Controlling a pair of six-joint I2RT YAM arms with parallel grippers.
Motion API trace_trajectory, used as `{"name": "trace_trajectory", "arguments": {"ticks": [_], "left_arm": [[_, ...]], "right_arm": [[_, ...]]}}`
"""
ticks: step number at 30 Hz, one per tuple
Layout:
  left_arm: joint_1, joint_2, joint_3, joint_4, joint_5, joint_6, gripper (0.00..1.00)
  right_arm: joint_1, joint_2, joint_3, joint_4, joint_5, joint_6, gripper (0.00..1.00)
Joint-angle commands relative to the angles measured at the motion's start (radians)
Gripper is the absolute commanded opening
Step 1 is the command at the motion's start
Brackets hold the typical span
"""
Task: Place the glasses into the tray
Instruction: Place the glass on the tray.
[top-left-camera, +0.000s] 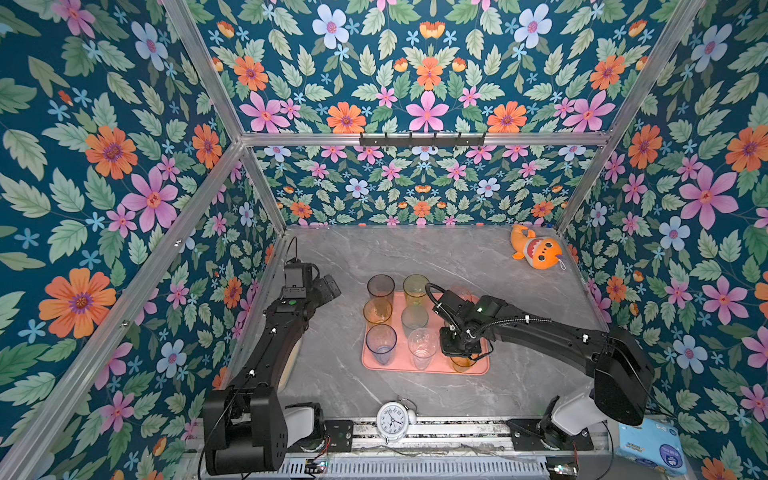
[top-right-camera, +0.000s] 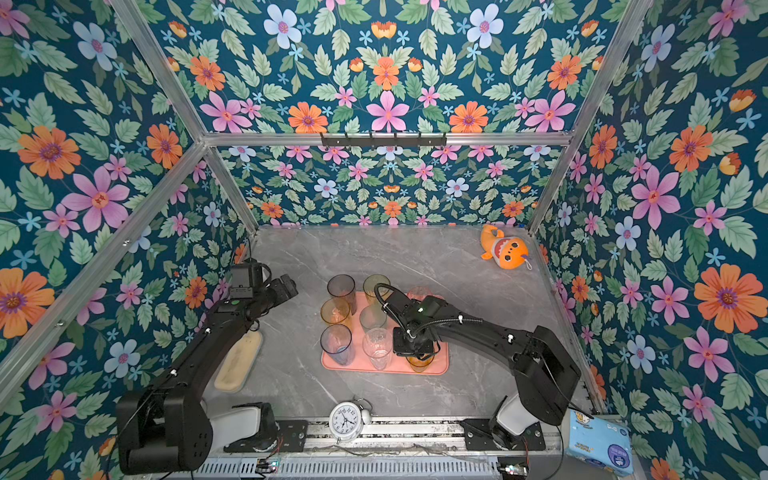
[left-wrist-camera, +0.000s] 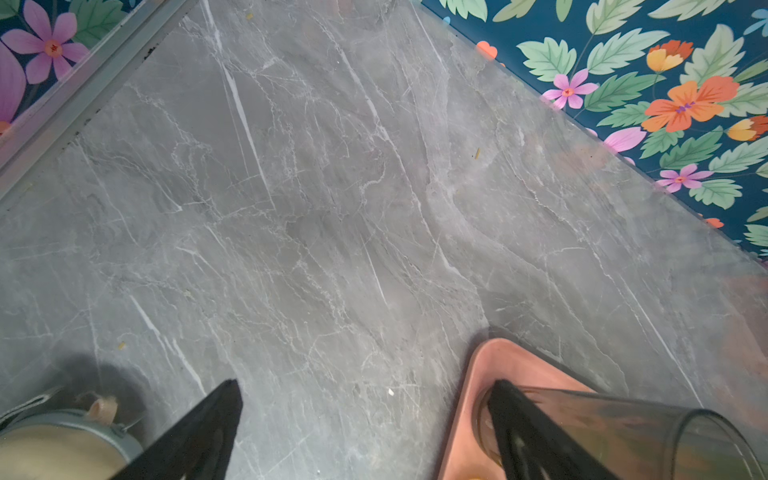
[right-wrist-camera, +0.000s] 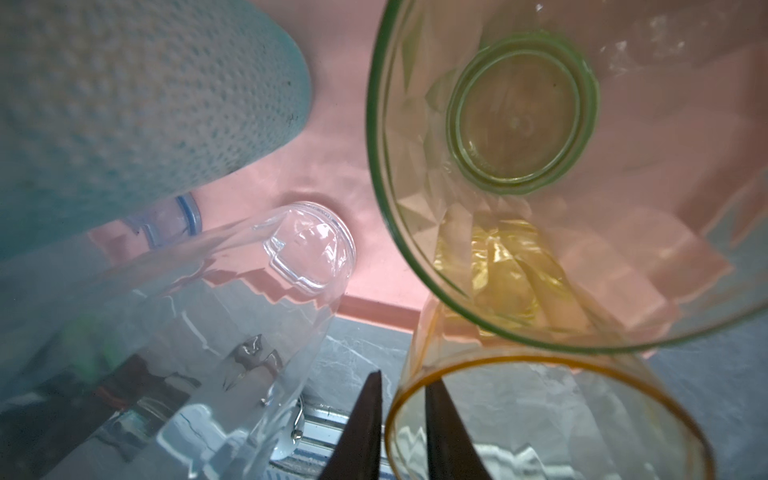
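Observation:
The salmon-pink tray (top-left-camera: 436, 369) lies mid-table and several glasses stand on it in both top views: grey (top-left-camera: 380, 286), yellow-green (top-left-camera: 415, 286), amber (top-left-camera: 377, 311), blue (top-left-camera: 380, 343) and clear (top-left-camera: 423, 347). My right gripper (right-wrist-camera: 404, 378) hangs over the tray's near right corner. Its fingers straddle the rim of an amber glass (right-wrist-camera: 540, 415) standing there, one inside and one outside, slightly apart. A green glass (right-wrist-camera: 519, 124) stands right behind it. My left gripper (left-wrist-camera: 365, 382) is open over bare table beside the tray's far left corner (left-wrist-camera: 469, 395), holding nothing.
An orange shark plush (top-left-camera: 538, 249) lies at the back right corner. A white alarm clock (top-left-camera: 392, 419) stands at the front edge. A cream oblong dish (top-right-camera: 239, 361) sits under the left arm. A blue tissue pack (top-left-camera: 650, 446) is at the front right.

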Motion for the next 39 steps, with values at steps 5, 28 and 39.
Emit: {"name": "trace_trajectory", "arguments": {"ticks": [5, 28, 39], "left_arm": [[0.001, 0.001, 0.001, 0.000, -0.004, 0.007, 0.96], [0.000, -0.005, 0.006, 0.001, -0.004, 0.007, 0.97], [0.001, -0.024, 0.023, 0.005, 0.006, 0.015, 0.97]], "right_arm": [[0.002, -0.026, 0.003, -0.004, -0.003, 0.006, 0.22], [0.004, -0.237, 0.009, 0.029, 0.081, -0.061, 0.29], [-0.030, -0.335, 0.028, 0.075, 0.262, -0.195, 0.47]]}}
